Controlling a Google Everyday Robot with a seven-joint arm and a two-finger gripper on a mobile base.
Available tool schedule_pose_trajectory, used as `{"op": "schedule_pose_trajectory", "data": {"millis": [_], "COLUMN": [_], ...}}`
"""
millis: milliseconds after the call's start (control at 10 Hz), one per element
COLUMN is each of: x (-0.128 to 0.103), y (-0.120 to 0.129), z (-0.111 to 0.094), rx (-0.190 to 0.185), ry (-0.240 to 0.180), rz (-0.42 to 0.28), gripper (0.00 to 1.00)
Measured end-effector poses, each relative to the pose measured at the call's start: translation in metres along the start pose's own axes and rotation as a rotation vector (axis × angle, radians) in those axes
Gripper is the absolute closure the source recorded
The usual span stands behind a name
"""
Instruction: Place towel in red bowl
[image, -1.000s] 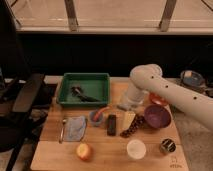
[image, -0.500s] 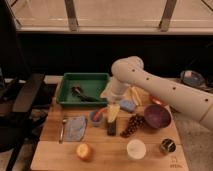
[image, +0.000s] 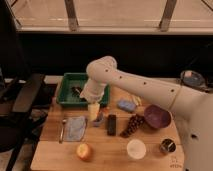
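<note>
Towel (image: 76, 127) first: it lies flat and untouched on the wooden table (image: 110, 157), a pale blue-grey square just in front of the left half of the green bin (image: 66, 82). Nothing has gone into the bowl yet.

The big change is the white arm (image: 145, 90). A second ago it was reaching down well to the right of the bin, over by the purple bowl (image: 157, 117). Since then it has swung leftward across the table. Its elbow now stands above the bin's right end, and its wrist drops over the bin's front rim. The bin, with a dark utensil (image: 76, 91) inside, has not moved. Neither has the purple bowl, well off to the bin's right.

A small grey-blue bowl (image: 101, 120) sits in front of the bin's right corner, mostly hidden behind the hand from where I stand. I think the dull edge showing there is its rim, but I would not swear to it.

The gripper (image: 93, 111) hangs just in front of that same corner, to the right of the towel and not touching it. Its fingers are spread apart and carry nothing.

As I read it, the sweep has brought the hand to the towel's part of the table, but it is closer to the small grey-blue bowl than to the cloth. The pick-up is still to come: a little farther left, then down onto the cloth. With the red bowl so far to the right of the towel, the carry afterwards should be long.
</note>
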Motion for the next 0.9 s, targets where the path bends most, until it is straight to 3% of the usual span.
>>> {"op": "schedule_pose_trajectory", "data": {"millis": [300, 500, 600, 900], "x": [-0.008, 0.004, 0.006, 0.007], "y": [-0.013, -0.011, -0.009, -0.009], "z": [0.043, 0.063, 0.067, 0.066], "rx": [-0.036, -0.099, -0.122, -0.122], "ry": [0.004, 0.020, 0.025, 0.024], "rz": [-0.028, -0.016, -0.012, -0.011], "gripper": [0.20, 0.20, 0.20, 0.20]}}
